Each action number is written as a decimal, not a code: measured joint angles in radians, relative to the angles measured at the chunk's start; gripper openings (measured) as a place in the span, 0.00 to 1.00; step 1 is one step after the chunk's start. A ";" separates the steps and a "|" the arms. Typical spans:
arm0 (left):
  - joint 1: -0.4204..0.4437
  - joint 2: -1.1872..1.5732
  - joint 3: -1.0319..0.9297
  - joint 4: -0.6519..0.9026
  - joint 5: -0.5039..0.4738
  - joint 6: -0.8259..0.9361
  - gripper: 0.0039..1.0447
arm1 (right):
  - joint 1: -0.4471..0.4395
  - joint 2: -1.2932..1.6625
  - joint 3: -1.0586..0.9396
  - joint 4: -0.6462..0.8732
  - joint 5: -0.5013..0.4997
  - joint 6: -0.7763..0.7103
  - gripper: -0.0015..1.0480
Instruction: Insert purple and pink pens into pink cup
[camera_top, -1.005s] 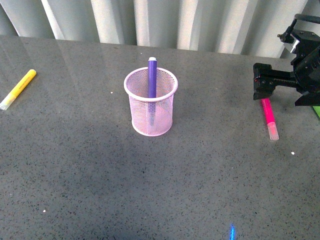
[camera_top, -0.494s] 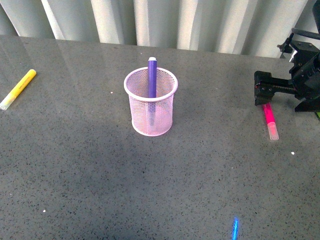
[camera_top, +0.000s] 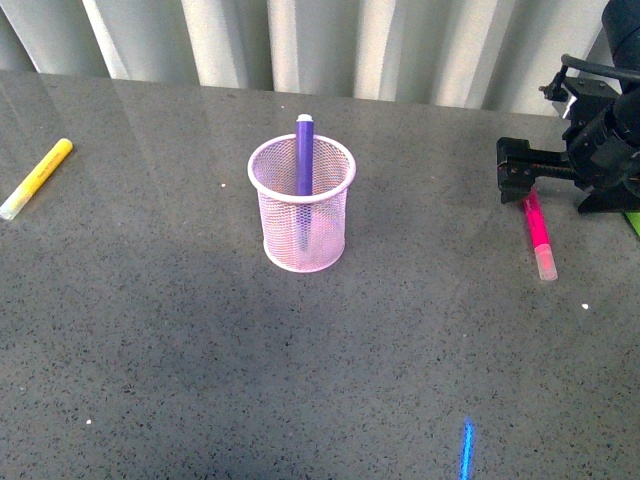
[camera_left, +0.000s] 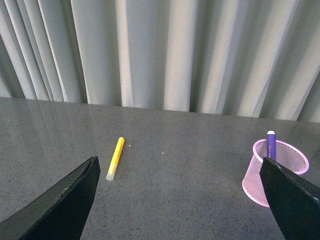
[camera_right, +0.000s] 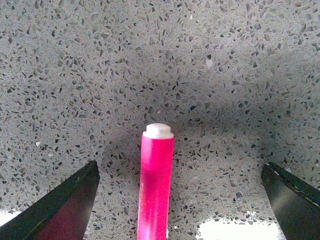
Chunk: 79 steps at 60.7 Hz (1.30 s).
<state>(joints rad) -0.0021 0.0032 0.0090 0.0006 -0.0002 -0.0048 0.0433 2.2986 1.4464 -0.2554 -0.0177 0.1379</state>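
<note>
The pink mesh cup (camera_top: 301, 205) stands upright mid-table with the purple pen (camera_top: 304, 155) upright inside it; both also show in the left wrist view, the cup (camera_left: 274, 175) and the pen (camera_left: 271, 145). The pink pen (camera_top: 539, 232) lies flat on the table at the right, its pale cap toward the front. My right gripper (camera_top: 515, 172) is open just above the pen's far end; in the right wrist view the pen (camera_right: 155, 185) lies between the spread jaws, untouched. My left gripper (camera_left: 185, 200) is open and empty, out of the front view.
A yellow marker (camera_top: 36, 178) lies at the far left of the grey speckled table, also in the left wrist view (camera_left: 115, 158). A green sliver (camera_top: 634, 222) shows at the right edge. Grey curtains hang behind the table. A blue light spot (camera_top: 466, 450) lies near the front.
My right gripper has shifted slightly left and a little toward the back, staying over the far end of the pink pen. The cup, pens and yellow marker have not moved.
</note>
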 joint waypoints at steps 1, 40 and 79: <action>0.000 0.000 0.000 0.000 0.000 0.000 0.94 | 0.001 0.001 0.001 0.000 0.000 0.000 0.93; 0.000 0.000 0.000 0.000 0.000 0.000 0.94 | 0.056 0.011 0.003 0.005 0.029 0.015 0.69; 0.000 0.000 0.000 0.000 0.000 0.000 0.94 | 0.077 -0.050 -0.130 0.128 0.027 0.061 0.11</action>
<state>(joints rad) -0.0021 0.0032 0.0090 0.0006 -0.0002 -0.0048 0.1204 2.2482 1.3163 -0.1272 0.0090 0.1993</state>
